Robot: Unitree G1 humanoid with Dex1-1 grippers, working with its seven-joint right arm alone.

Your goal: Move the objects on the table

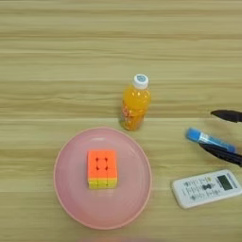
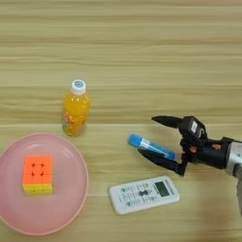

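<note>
On the table [image 2: 142, 47], the white remote control [image 2: 144, 194] lies nearest, just in front of the blue tube [image 2: 151, 147]. The pink plate [image 2: 80, 186] sits well left of the tube, with the puzzle cube [image 2: 38, 175] on it. The pincer [image 2: 152, 137] is spread wide, its black fingers [image 2: 165, 121] either side of the tube, grasping nothing. The juice bottle [image 2: 75, 109] stands beyond, left of the tube.

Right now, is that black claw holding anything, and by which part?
Nothing is held. The right gripper has its jaws open on either side of the blue tube, which lies on the table; no grip shows.
</note>
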